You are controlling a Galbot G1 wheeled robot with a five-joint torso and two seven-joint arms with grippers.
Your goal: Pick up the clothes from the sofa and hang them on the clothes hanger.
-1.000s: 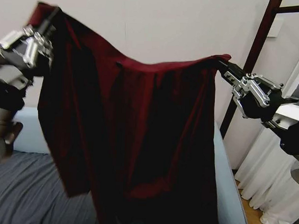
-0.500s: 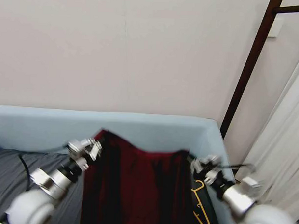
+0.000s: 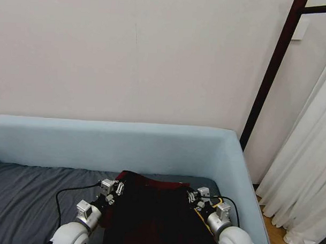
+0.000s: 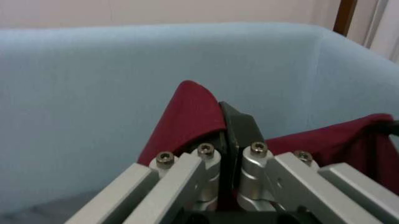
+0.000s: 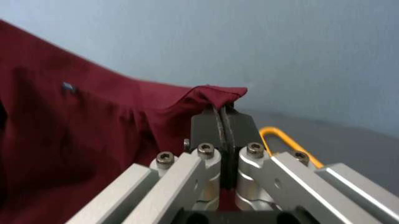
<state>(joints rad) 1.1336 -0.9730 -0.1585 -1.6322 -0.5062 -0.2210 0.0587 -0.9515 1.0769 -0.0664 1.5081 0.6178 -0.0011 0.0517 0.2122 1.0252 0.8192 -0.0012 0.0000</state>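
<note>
A dark red garment (image 3: 154, 210) hangs low over the sofa seat, stretched between my two grippers. In the head view my left gripper (image 3: 116, 185) pinches its left top corner and my right gripper (image 3: 194, 196) its right top corner. The left wrist view has the left gripper (image 4: 224, 119) shut on a fold of red cloth (image 4: 187, 116) in front of the blue backrest. In the right wrist view the right gripper (image 5: 221, 116) is shut on a corner of the garment (image 5: 87, 135). A yellow hanger (image 5: 283, 139) lies on the seat just beyond it, also the hanger (image 3: 218, 199) beside the right gripper.
The pale blue sofa back (image 3: 98, 144) runs across behind the garment, with a grey seat (image 3: 26, 197) to the left. A dark wooden rack post (image 3: 272, 72) rises at the right, beside a white curtain (image 3: 305, 180). A black cable (image 3: 69, 192) loops by the left arm.
Both grippers have come down with the garment, from held high and wide apart to low over the sofa seat and closer together. The hanger has come into view.
</note>
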